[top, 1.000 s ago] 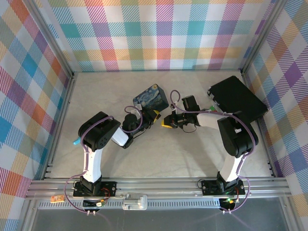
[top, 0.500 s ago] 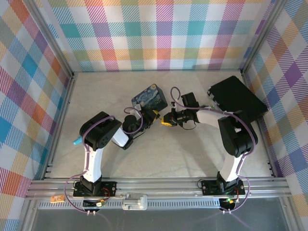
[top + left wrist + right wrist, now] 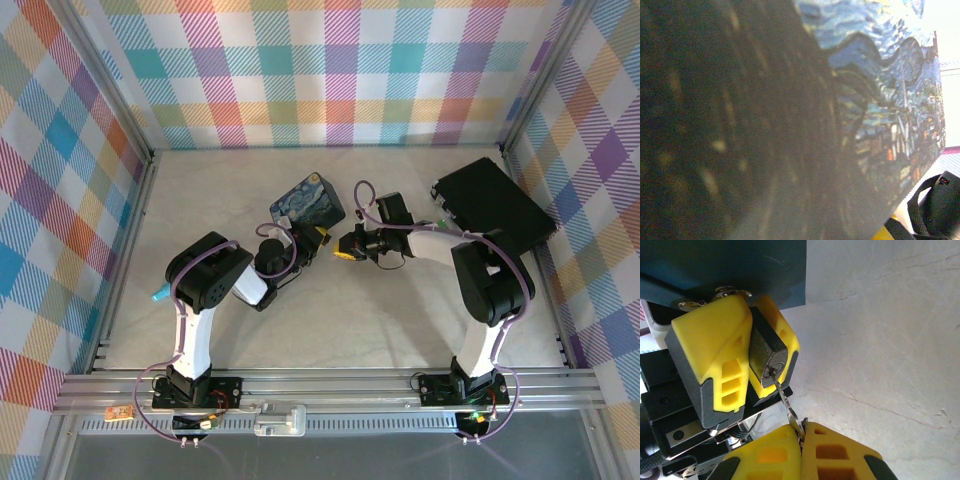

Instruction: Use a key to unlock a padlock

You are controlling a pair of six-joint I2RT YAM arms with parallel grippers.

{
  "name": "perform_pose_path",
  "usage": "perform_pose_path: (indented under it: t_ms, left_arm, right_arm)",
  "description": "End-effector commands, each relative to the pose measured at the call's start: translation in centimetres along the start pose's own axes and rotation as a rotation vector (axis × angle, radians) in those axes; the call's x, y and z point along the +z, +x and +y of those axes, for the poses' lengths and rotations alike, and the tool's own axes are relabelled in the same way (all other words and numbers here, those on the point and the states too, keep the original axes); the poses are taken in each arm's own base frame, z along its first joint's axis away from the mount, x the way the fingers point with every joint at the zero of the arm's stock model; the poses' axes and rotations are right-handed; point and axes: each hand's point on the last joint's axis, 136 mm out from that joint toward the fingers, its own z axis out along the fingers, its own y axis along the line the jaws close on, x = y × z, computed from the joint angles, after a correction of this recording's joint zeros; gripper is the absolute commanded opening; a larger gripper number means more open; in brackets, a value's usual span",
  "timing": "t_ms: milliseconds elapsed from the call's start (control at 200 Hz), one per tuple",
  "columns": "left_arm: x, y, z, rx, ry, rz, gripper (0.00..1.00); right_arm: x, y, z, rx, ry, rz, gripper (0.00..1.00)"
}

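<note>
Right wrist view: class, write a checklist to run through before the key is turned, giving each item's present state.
1. Padlock clamped by the left gripper: ok.
2. Key tip entered in the keyhole: ok.
3. Right gripper shut on the key's head: ok.
4. Key pushed fully home: cannot tell.
5. Blue tin clear of the left gripper: cannot tell; it sits very close.

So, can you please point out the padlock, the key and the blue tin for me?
padlock (image 3: pixel 765 347): right wrist view, on its dark body.
key (image 3: pixel 785 400): right wrist view, on its thin shaft.
blue tin (image 3: pixel 308 200): top external view, on its painted lid.
</note>
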Motion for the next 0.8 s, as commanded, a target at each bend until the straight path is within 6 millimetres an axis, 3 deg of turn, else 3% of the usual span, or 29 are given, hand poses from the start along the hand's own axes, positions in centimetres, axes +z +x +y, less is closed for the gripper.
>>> perform_pose_path:
  t_ms: [0,195,450,795]
  left_arm:
    - [-0.6,5.5,3.0,-0.094,-0.115,0.179,0.0]
    - [-0.7,5.8,2.9,-0.09,-0.144,0.18,0.0]
    - [-0.4,5.8,2.4,-0.096,-0.129,0.164,0.0]
    - [-0.3,6.6,1.6,-0.057,-0.084,0.188,0.0]
  right_arm:
    - [-0.5,-3.5,2.7,-0.151,-0.014,-0.157,0.0]
    - [-1.5,-3.6,2.7,-0.22,0.068,-0.218,0.0]
    - [-1.2,-3.1,3.7,-0.266,0.071,-0.244,0.0]
    - [-1.4,-3.6,4.7,-0.051,-0.071,-0.187,0.0]
